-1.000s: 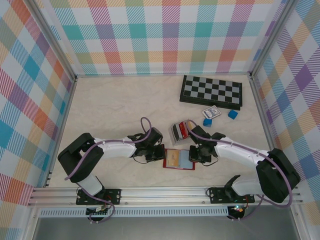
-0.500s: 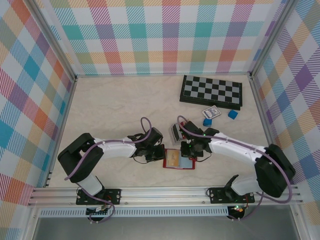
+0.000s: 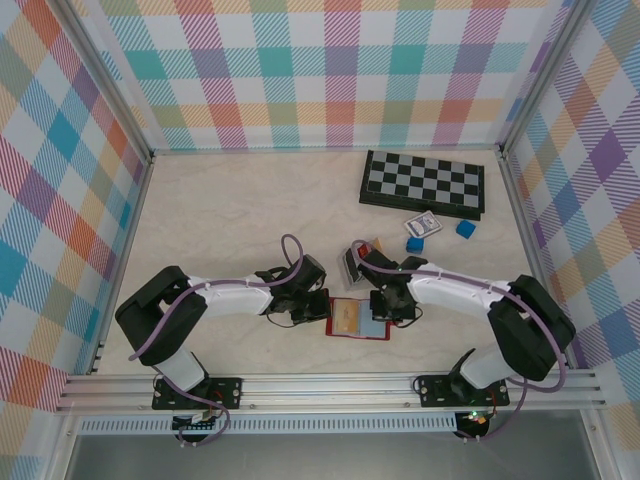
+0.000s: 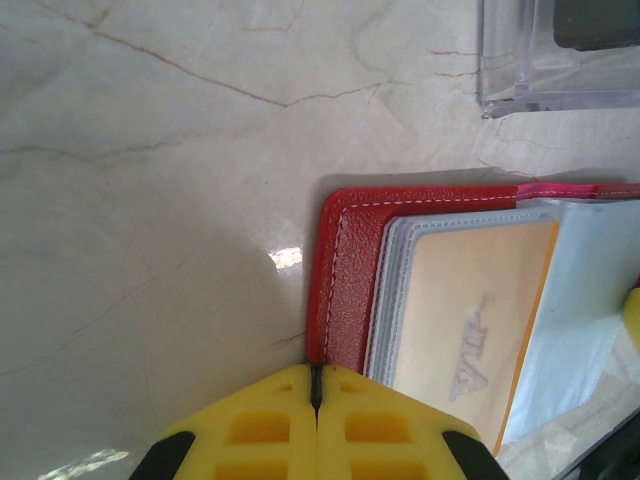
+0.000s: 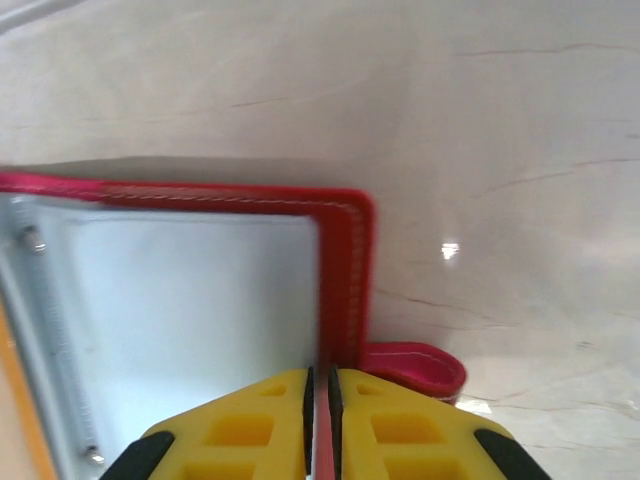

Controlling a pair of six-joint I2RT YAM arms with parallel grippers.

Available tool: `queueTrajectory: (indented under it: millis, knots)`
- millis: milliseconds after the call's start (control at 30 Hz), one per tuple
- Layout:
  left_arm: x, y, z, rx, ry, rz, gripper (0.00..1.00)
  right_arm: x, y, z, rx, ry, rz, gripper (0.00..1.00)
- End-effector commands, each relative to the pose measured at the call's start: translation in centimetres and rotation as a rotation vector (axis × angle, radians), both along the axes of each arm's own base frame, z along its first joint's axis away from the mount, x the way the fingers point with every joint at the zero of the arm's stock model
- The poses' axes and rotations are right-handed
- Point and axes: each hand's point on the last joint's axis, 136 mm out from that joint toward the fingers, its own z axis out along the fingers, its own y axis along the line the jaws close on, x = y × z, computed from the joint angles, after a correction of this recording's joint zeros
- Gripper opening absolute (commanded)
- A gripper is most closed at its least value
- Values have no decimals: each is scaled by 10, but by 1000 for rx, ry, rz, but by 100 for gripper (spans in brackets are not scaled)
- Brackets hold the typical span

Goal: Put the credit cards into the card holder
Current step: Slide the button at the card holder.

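Fingertips of the left gripper (image 4: 316,398) are pressed fully together on the red cover edge of the card holder (image 3: 358,320), while the right gripper (image 5: 320,400) is closed to a sliver at the opposite edge, with a thin red strip between its pads that appears to be the cover itself. Judged from the overhead view, the two arms pin the wallet open and flat on the marble-look table (image 3: 220,220), one at its 9 o'clock side and one at its 3 o'clock side, so the sleeves lie exposed for loading. From the left fingertips the holder spreads toward 1 o'clock, touching them at its corner; from the right fingertips it spreads toward 10 o'clock. A clear case (image 4: 530,88) stands near the holder at its 12 o'clock, its contents too small to make out. One orange-yellow card (image 4: 470,320) already sits inside a sleeve on the left half, while the grey sleeve (image 5: 190,320) on the right half looks empty. The snap tab (image 5: 415,367) juts out just beside the right fingertips at 2 o'clock.
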Motion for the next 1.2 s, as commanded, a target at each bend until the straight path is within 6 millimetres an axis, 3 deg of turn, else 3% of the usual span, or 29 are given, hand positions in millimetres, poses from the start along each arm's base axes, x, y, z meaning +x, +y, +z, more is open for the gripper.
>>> queueTrajectory:
  millis: [0,500,733,1033,1167]
  knots:
    - [-15,20,-11,91,35,10,0,-9,-23,1,-68,16,-47,15]
    - [-13,19,-9,90,29,9,0,-16,-52,-18,-186,95,-169,12]
    - [-13,20,-8,90,26,9,0,-18,-66,-11,-236,73,-225,14]
    - [-12,18,-6,81,23,10,0,-25,-70,-24,-245,119,-238,15]
    - [-12,19,-5,83,20,11,0,-24,-80,-19,-297,108,-245,15]
